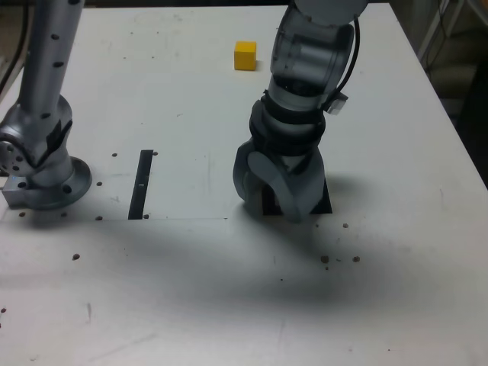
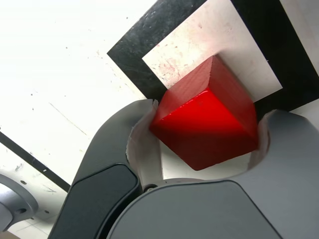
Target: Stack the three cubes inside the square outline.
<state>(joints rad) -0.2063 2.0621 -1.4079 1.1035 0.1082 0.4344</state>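
My gripper (image 1: 278, 206) is down on the table over the square outline (image 1: 327, 203), whose black border shows only at its edges in the exterior view. In the wrist view a red cube (image 2: 207, 124) sits between the jaws, its corners touching both fingers, over the pale centre of the square outline (image 2: 130, 54). The gripper (image 2: 207, 113) is shut on the red cube. A yellow cube (image 1: 245, 55) stands alone on the table at the far side, well apart from the gripper.
A narrow black strip (image 1: 141, 183) lies on the table towards the exterior view's left. The arm's round base (image 1: 47, 179) stands at the far left of that view. The white table (image 1: 191, 305) has small dark holes and specks.
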